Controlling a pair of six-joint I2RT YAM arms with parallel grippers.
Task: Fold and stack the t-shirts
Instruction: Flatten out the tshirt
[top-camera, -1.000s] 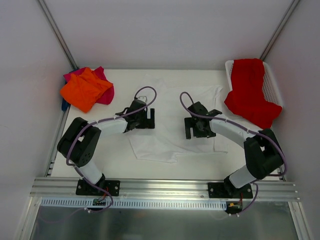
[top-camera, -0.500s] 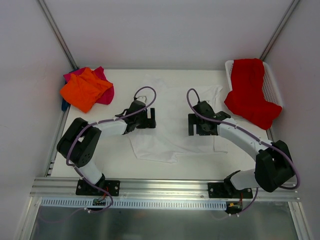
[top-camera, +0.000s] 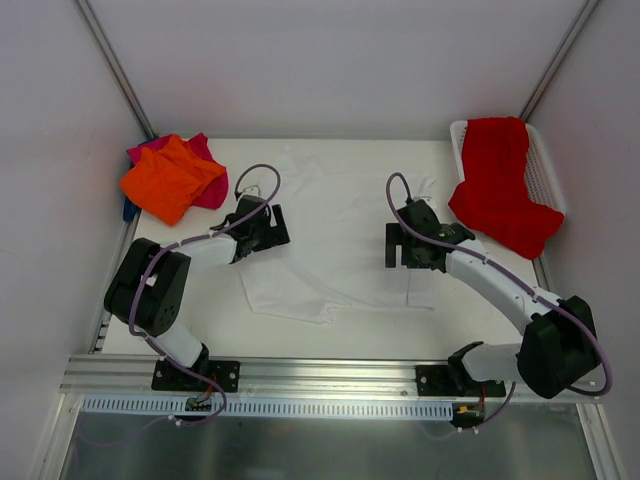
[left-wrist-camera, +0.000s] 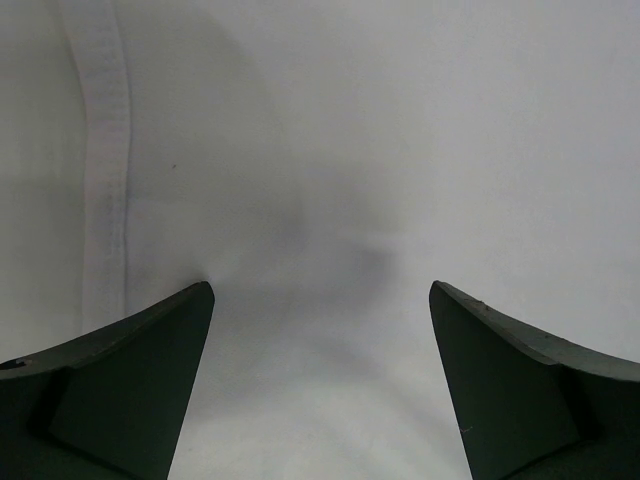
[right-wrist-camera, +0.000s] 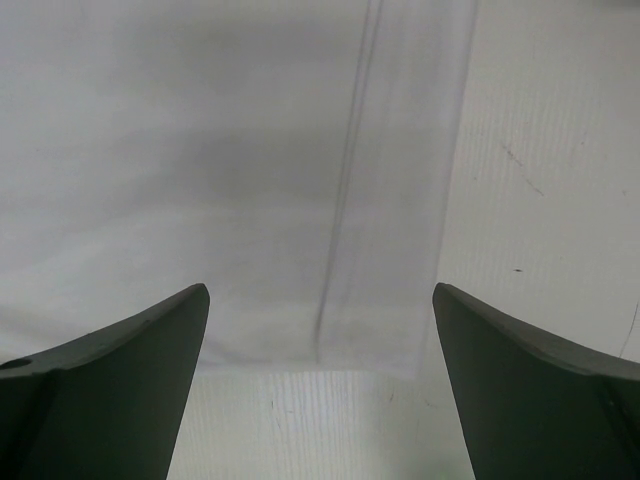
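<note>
Left gripper (top-camera: 274, 226) and right gripper (top-camera: 396, 246) wide open, empty, at opposite edges of white t-shirt (top-camera: 340, 225). Risk: uneven pinch bunches cloth, skews fold.

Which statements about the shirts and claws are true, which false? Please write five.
The white t-shirt lies spread on the table. True.
The red t-shirt lies at the left. False: it drapes over the white basket at the right.
The left claw is open over white cloth. True.
The right claw is shut on the white t-shirt. False: it is open, holding nothing.
The orange t-shirt lies on the pink t-shirt. True.
</note>
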